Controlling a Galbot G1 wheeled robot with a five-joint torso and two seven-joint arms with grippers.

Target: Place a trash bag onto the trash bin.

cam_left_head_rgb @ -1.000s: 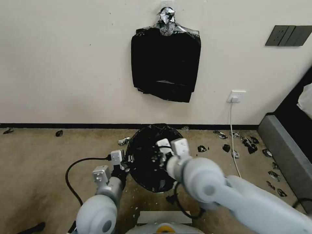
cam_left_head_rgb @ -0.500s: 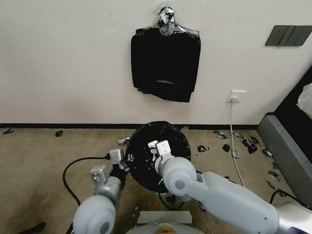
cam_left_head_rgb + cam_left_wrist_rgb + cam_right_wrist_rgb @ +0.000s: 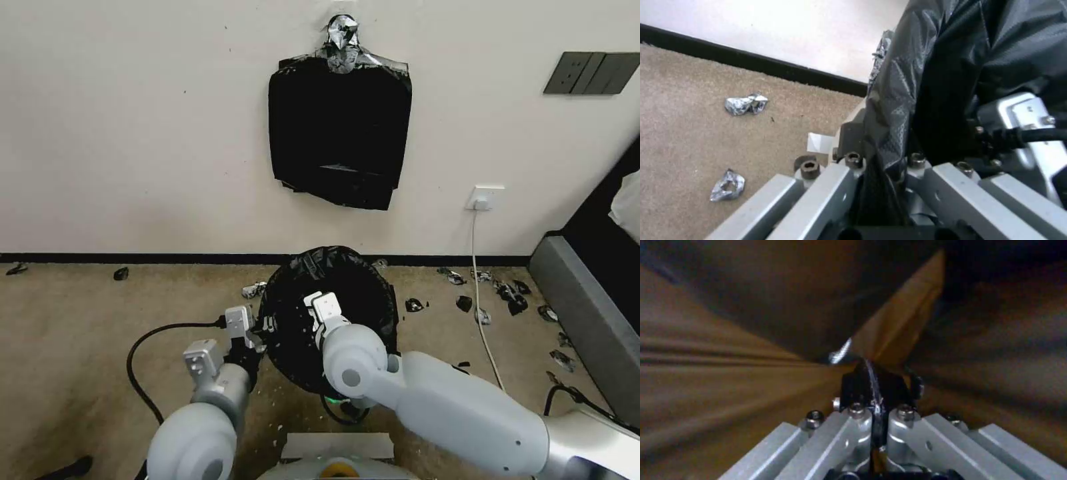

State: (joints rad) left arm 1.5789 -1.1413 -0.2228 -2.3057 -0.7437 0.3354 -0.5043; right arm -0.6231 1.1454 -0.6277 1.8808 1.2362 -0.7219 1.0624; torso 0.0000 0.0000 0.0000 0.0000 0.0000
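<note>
The black glossy trash bag (image 3: 347, 293) stands on the carpet by the wall with its mouth open and round. It covers the trash bin, which is hidden under the film. My left gripper (image 3: 260, 333) is at the bag's left edge. In the left wrist view, the left gripper (image 3: 882, 160) is shut on a fold of the bag (image 3: 907, 83). My right arm reaches down into the bag's mouth, wrist (image 3: 327, 308) just inside. The right gripper (image 3: 873, 381) is shut on a thin pleat of film inside the bag.
A flat black bundle of bags (image 3: 340, 127) hangs on the wall above. Foil-like scraps (image 3: 507, 293) litter the carpet at the right, some also at the left (image 3: 746, 103). A white cord drops from a socket (image 3: 485, 198). Grey furniture (image 3: 587, 320) stands at the right.
My right arm has swung left and lower, its wrist going deeper into the bag. The bag's mouth has spread wider toward the right and the wall. The left gripper has stayed put.
</note>
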